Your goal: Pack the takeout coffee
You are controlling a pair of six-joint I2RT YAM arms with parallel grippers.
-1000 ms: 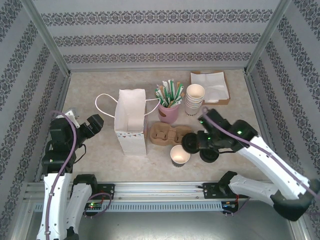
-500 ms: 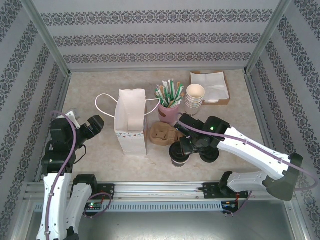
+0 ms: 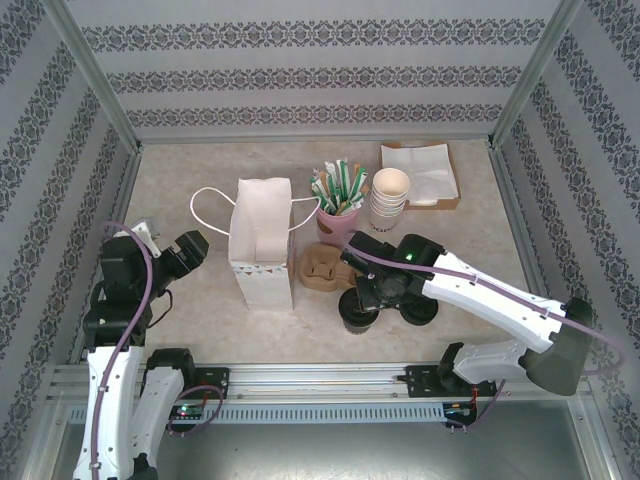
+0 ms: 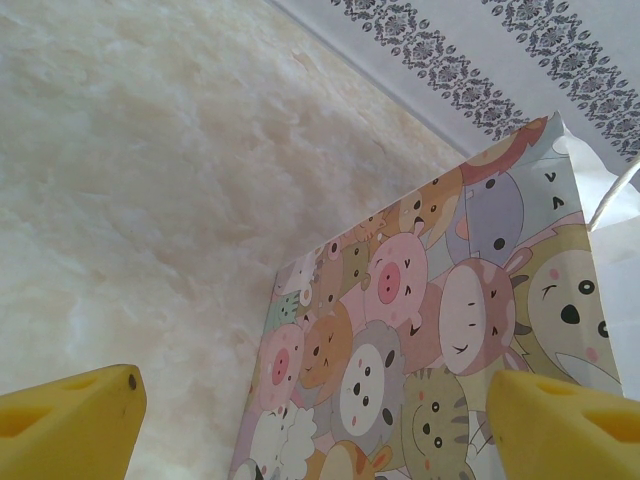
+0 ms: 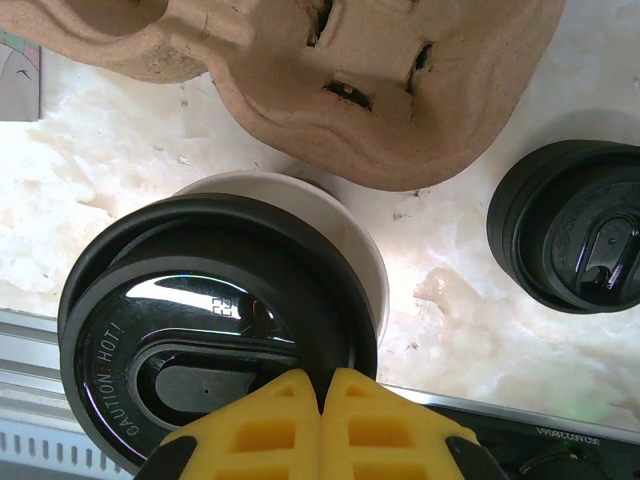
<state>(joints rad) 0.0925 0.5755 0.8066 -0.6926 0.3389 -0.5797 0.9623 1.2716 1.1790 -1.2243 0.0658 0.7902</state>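
Apparently light and crushable, the paper cup (image 5: pixel 345 235) wanted a gentle mid-wall grip; right claw (image 5: pixel 322 385) pinched its black lid (image 5: pixel 200 330), left claw (image 4: pixel 310 400) gaped.

Left tool (image 4: pixel 318 425) spread wide; right tool (image 5: pixel 327 388) pinched fully closed.

tabletop (image 3: pixel 200 180): beige, marbled | centre-left: paper bag (image 3: pixel 262 250), upright | just beside it: cardboard cup carrier (image 3: pixel 322 268) | behind carrier: pink cup of straws (image 3: pixel 337 228) | toward far right corner: stacked cream cups (image 3: pixel 389 200), napkin tray (image 3: pixel 420 172) | toward near edge: paper cup (image 5: pixel 340 225) under black lid (image 5: pixel 200 330), loose lids (image 3: pixel 420 310) beside it
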